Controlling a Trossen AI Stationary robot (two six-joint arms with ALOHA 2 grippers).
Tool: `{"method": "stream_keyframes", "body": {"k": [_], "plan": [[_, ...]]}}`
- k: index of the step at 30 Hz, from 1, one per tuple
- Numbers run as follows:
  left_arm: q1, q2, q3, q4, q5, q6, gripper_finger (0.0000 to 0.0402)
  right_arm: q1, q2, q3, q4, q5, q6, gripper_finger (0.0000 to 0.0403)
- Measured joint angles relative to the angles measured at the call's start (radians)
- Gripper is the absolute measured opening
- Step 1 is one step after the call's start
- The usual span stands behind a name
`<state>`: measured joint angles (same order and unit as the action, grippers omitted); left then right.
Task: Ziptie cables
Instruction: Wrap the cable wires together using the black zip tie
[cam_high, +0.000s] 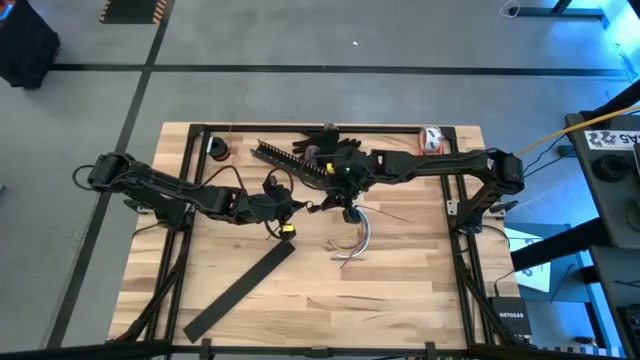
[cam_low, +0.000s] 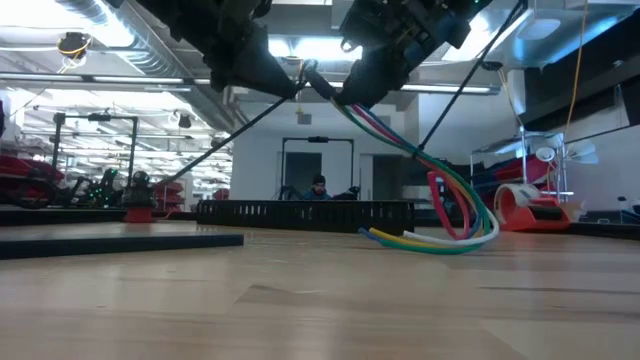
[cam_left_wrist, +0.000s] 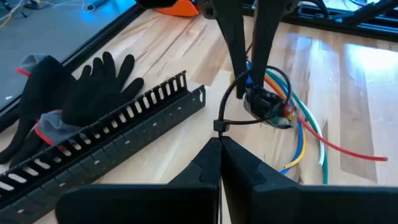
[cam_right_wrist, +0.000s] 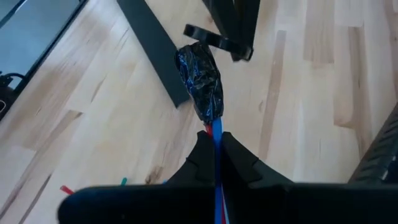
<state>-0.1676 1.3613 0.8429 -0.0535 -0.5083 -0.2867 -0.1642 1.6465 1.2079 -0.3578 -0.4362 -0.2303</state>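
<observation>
Gripping: right gripper, fingers closed on the bundle of thin coloured cables, just behind a dark taped end that sticks out past the fingertips.
Cables: lifted at the held end above the middle of the table; in the low view they droop down to the right in green, white, yellow and red curves, and their loose ends rest on the light wooden table.
Left gripper: fingers pressed together on the tail of the thin dark plastic ziptie.
Ziptie: an open loop just in front of the taped end, not yet around the cables, its small head just past the left fingertips.
Gripper spacing: both hang above the table centre, tips near each other, left gripper to the left of the right one.
Long black comb-slotted bar: lies at the far side of the table, behind the grippers.
Black glove: at the far edge, touching the slotted bar.
Flat plain black strip: lies diagonally on the near left part of the table, well apart from the cables.
</observation>
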Motion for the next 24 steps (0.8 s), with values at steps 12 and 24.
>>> {"method": "stream_keyframes", "body": {"k": [12,24], "plan": [[-0.009,0.0,0.0,-0.008,0.008,0.0,0.0,0.001,-0.018,0.001,0.01,0.066,-0.013,0.0],[-0.008,0.008,0.0,0.01,-0.023,0.01,0.0,0.009,0.006,0.001,0.139,0.008,0.157,0.0]]}}
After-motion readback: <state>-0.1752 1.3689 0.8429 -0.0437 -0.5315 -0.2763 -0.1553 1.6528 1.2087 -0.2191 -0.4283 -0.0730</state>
